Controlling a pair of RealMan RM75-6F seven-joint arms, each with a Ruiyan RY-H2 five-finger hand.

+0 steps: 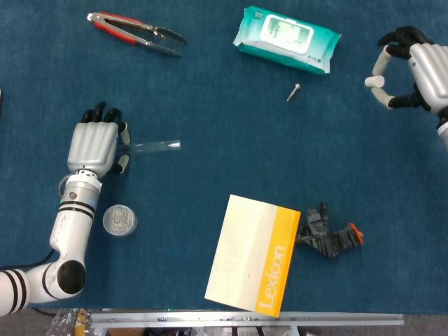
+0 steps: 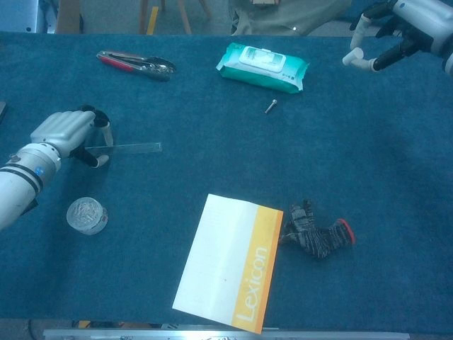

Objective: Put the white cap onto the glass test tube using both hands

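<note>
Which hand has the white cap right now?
The right hand, raised at the far right, pinches the white cap. The left hand is down at the glass test tube.

A white and yellow Lexicon book [image 1: 253,254] is seen near the front edge, with a grey glove [image 1: 327,234] just to its right. Far back, red-handled tongs [image 1: 135,31] lie at left and a teal wipes pack [image 1: 285,38] at centre, a small screw [image 1: 293,92] near it; a round lidded tin [image 1: 120,220] sits at left
</note>
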